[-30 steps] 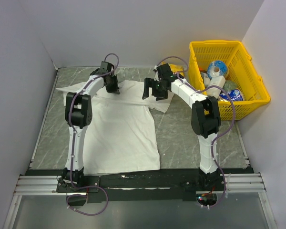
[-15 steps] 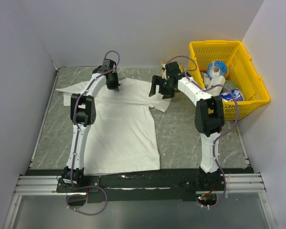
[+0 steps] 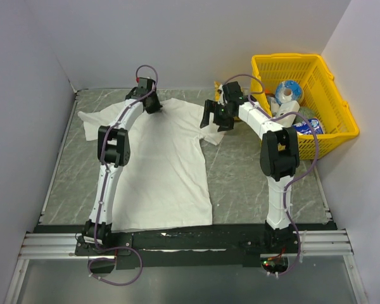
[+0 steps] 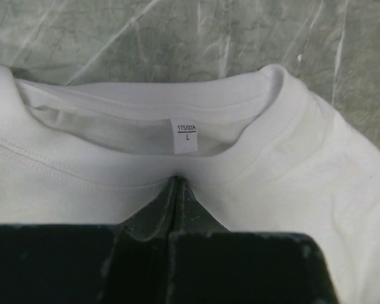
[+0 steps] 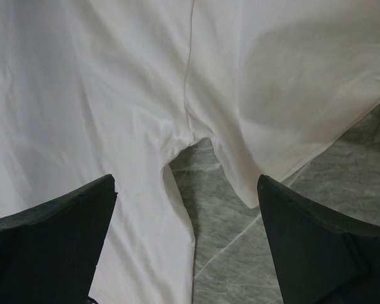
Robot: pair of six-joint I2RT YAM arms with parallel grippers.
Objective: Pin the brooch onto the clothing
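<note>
Top external view shows us the clothing (image 3: pixel 164 164) spread flat, the left gripper (image 3: pixel 153 105) at its collar (image 4: pixel 177 111) with fingers pressed together, pinching the fabric, the right gripper (image 3: pixel 216 117) over its sleeve (image 3: pixel 212 136), fingers spread wide. We find the brooch nowhere, so we can't judge how far pinning is; next comes letting go of the collar. Beyond that sleeve, the yellow basket (image 3: pixel 291 59) holds a blue-and-white roll (image 3: pixel 287 92) and packets (image 3: pixel 307 126).

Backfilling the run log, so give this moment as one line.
left jaws: shut, tips at collar of T-shirt | right jaws: open above sleeve | brooch: not in view
</note>
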